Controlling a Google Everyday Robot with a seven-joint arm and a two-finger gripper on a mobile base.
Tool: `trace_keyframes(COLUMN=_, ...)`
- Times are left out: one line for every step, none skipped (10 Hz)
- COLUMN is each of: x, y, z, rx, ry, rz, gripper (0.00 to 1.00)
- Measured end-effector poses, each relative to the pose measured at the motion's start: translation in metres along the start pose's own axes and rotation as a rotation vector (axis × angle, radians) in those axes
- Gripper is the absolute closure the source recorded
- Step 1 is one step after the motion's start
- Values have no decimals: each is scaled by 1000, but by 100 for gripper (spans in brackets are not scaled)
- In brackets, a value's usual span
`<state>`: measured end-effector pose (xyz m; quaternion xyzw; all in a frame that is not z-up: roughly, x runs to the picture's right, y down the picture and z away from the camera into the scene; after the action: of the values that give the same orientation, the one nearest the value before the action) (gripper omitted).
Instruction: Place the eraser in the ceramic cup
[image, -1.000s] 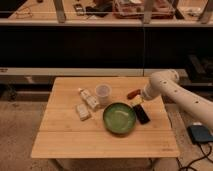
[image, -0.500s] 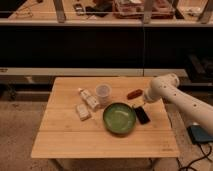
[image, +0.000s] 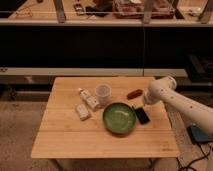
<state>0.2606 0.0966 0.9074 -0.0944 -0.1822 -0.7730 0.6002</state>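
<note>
Camera view: wooden table (image: 60, 145) carries everything at one flat level. White arm (image: 186, 106) reaches in from right of view, bent down so gripper (image: 144, 104) hangs just above eraser (image: 142, 115), we judge to line up pick; it is spread open. Green bowl (image: 119, 118) sits front centre. Cup (image: 103, 93) stands upright behind bowl, mouth up, ready to receive. Whitish blocks (image: 82, 111) lie left, clear of our path. Eraser lies flat on table, just beside bowl's right rim, not yet lifted. Reddish-brown oblong (image: 134, 93) lies between cup and arm.
</note>
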Motion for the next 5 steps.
trace_keyframes(x=-1, y=-6, z=2, rx=-1, ry=-3, rz=-5, gripper=20)
trace_keyframes(x=0, y=-13, z=5, rx=-7, ry=-3, rz=-20, gripper=20)
trace_keyframes(x=-2, y=-20, z=7, rx=-5, ry=-6, rz=-30, gripper=20)
trace_keyframes(x=-5, y=-25, z=9, rx=-2, ry=-10, rz=-42, gripper=20)
trace_keyframes(x=-11, y=-34, z=12, rx=5, ry=-21, rz=-58, gripper=20)
